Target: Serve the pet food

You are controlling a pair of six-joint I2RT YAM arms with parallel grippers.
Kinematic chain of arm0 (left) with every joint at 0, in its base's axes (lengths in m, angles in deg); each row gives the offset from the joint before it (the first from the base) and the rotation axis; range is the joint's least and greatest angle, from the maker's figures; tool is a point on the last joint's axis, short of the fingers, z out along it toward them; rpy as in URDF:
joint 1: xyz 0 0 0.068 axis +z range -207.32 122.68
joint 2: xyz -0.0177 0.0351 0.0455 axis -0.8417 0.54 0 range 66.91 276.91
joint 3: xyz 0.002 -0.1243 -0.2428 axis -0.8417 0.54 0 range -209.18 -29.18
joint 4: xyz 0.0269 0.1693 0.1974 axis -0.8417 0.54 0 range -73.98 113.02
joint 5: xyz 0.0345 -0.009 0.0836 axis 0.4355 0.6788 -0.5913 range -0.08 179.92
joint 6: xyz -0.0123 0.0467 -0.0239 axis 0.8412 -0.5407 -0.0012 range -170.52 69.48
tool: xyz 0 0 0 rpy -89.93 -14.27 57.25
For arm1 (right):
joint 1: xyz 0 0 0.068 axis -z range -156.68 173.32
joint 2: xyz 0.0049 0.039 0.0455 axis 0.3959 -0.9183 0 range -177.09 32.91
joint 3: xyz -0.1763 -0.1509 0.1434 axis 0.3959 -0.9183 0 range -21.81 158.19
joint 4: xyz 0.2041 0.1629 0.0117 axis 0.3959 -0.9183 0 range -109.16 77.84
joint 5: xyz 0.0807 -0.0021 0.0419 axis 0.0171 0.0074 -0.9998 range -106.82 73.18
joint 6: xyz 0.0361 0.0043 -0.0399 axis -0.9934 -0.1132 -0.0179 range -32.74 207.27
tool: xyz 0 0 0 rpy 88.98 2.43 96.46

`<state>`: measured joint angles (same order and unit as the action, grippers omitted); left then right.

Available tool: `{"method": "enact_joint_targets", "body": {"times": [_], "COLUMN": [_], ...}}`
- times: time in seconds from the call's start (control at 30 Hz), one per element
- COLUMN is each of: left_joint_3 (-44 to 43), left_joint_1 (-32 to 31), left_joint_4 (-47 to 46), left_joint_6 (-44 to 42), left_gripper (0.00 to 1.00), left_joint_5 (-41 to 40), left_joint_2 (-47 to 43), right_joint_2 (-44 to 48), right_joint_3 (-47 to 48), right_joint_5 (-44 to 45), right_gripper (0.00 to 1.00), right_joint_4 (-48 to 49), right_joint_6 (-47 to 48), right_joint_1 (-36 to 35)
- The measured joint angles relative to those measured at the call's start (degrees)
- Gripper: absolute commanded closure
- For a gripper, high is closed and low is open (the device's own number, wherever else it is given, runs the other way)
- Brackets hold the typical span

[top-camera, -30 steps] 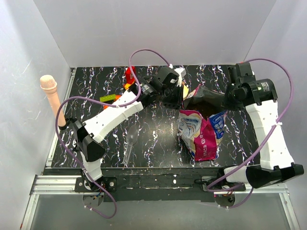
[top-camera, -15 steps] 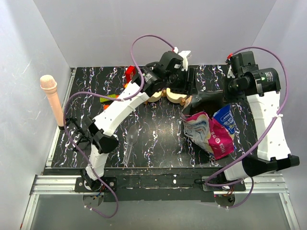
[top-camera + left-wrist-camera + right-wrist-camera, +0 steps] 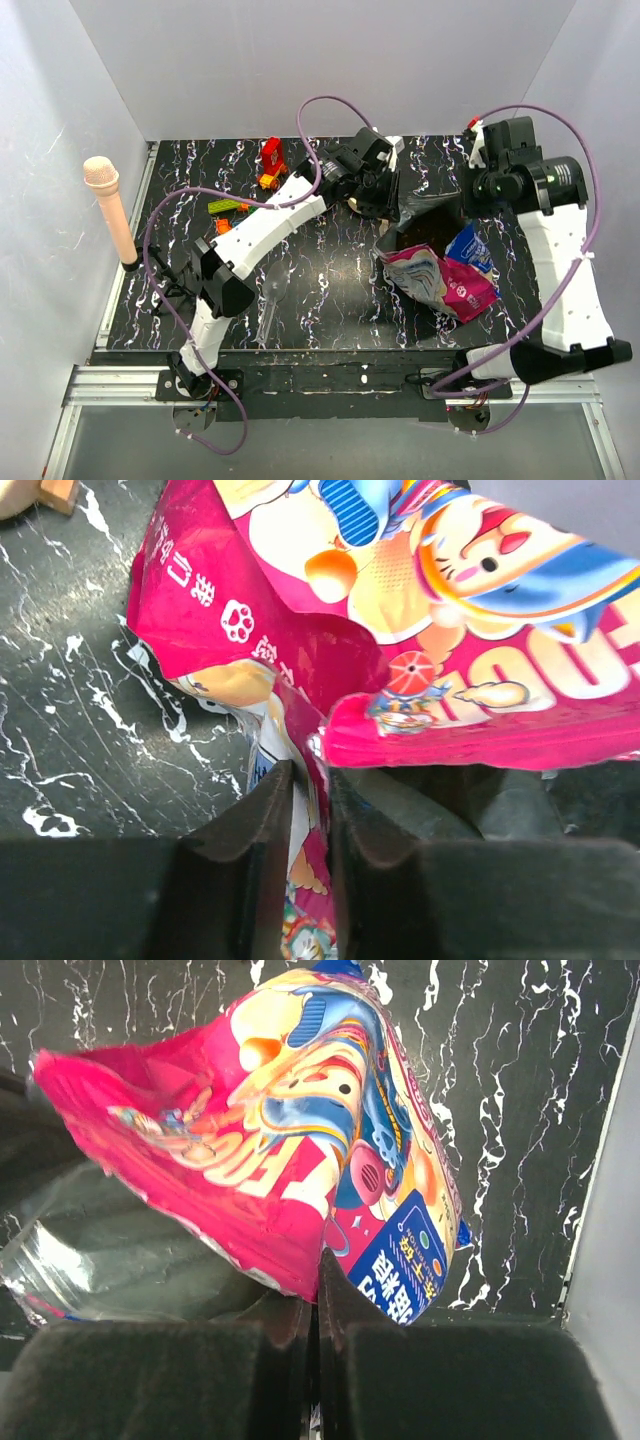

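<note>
Fingers [image 3: 275,1345] pinch the magenta bag [image 3: 300,1130]; black marbled table [image 3: 520,1080] beneath.

High rear view looking down on whole table [image 3: 330,300], both wrist views close-up, sharing the bag [image 3: 300,650]

Black marbled table [image 3: 330,290], toy blocks [image 3: 268,165]

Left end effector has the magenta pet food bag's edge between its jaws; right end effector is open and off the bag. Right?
No. The right end effector is shut on the pet food bag, pinching its edge; the right wrist view shows it. The left end effector does have the bag's edge between its jaws.
</note>
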<state>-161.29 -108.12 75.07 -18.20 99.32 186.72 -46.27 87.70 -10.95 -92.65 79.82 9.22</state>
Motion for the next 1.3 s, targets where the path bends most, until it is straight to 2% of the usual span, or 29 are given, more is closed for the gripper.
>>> {"method": "enact_joint_targets", "body": {"times": [0.03,0.17,0.23,0.4,0.57,0.7,0.8,0.87,0.9,1.0,1.03,1.1,1.2,1.3], "left_joint_3": [-0.8,-12.3,-15.2,-11.2,-12.3,-11.9,-8.5,-6.1,-5.5,-5.3,-5.7,-6.4,-4.9,2.5], "left_joint_1": [-0.1,-0.3,-0.1,0.3,0.9,2.3,2.8,3.3,3.5,4.5,4.8,5.2,5.4,5.0], "left_joint_4": [0.4,3.8,2.7,-6.8,-9.8,-11.3,-13.5,-13.9,-13.3,-7.8,-5.5,-0.8,3.8,4.3], "left_joint_6": [0.2,0.7,1.8,5.8,6.8,6.8,6.2,5.5,5.0,3.7,3.0,2.0,1.1,1.5], "left_gripper": [1.00,1.00,1.00,1.00,1.00,1.00,1.00,0.89,0.80,0.56,0.52,0.51,0.58,0.65], "left_joint_5": [-0.1,-1.6,-1.9,-2.0,-2.8,-2.8,-2.8,-3.0,-3.1,-2.6,-2.4,-2.2,-0.6,3.8], "left_joint_2": [0.2,5.3,7.5,7.8,8.9,9.1,7.8,6.4,5.9,4.2,3.6,2.0,-2.4,-11.4], "right_joint_2": [1.9,5.7,5.9,5.2,4.0,3.7,3.7,4.1,4.7,8.4,9.3,10.6,10.6,9.9], "right_joint_3": [-2.5,-7.7,-8.5,-8.7,-7.6,-7.3,-7.6,-8.8,-10.1,-15.2,-16.2,-17.3,-17.1,-15.9], "right_joint_5": [-0.3,2.1,4.8,9.0,10.2,6.8,2.8,-0.4,-2.5,-8.2,-9.2,-10.9,-12.2,-13.5], "right_gripper": [0.99,0.99,0.99,0.99,0.99,0.99,0.99,0.99,0.99,0.99,0.99,0.99,0.99,0.99], "right_joint_4": [1.4,5.0,6.6,8.3,8.7,10.6,12.2,13.6,14.8,18.2,18.8,18.7,17.1,14.8], "right_joint_6": [0.6,2.1,2.1,2.0,3.3,5.9,7.1,7.2,6.8,4.9,4.2,1.7,-1.6,-3.5], "right_joint_1": [-0.1,-0.2,-0.1,0.9,1.3,1.3,1.2,0.9,0.6,-1.4,-1.9,-2.9,-3.3,-3.6]}}
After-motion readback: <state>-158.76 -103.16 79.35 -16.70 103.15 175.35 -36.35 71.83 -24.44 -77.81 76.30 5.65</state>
